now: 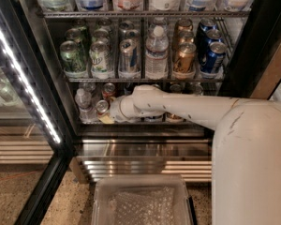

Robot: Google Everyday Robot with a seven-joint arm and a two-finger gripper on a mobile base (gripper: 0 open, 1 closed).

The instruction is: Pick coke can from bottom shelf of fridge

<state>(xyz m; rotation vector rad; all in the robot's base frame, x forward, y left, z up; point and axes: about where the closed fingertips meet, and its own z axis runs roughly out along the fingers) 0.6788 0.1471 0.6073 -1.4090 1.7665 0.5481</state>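
The white arm (pixel 192 109) reaches into the fridge (pixel 253 46). Its tool (pixel 106 118) sits at the left front of the bottom shelf (pixel 91 123), just beside the coke can (pixel 102 108). I cannot tell whether the tool is wide, narrow or holding the can. Two red cans show here, with the second red can (pixel 108 89) behind the first. Two small clear bottles stand to their left. On the shelf above are one tall water bottle (pixel 157 55) and three blue cans (pixel 214 56).

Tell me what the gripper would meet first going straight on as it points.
Likely the coke can, right at the gripper on the bottom shelf; a small clear bottle stands just beyond. Depth unclear.
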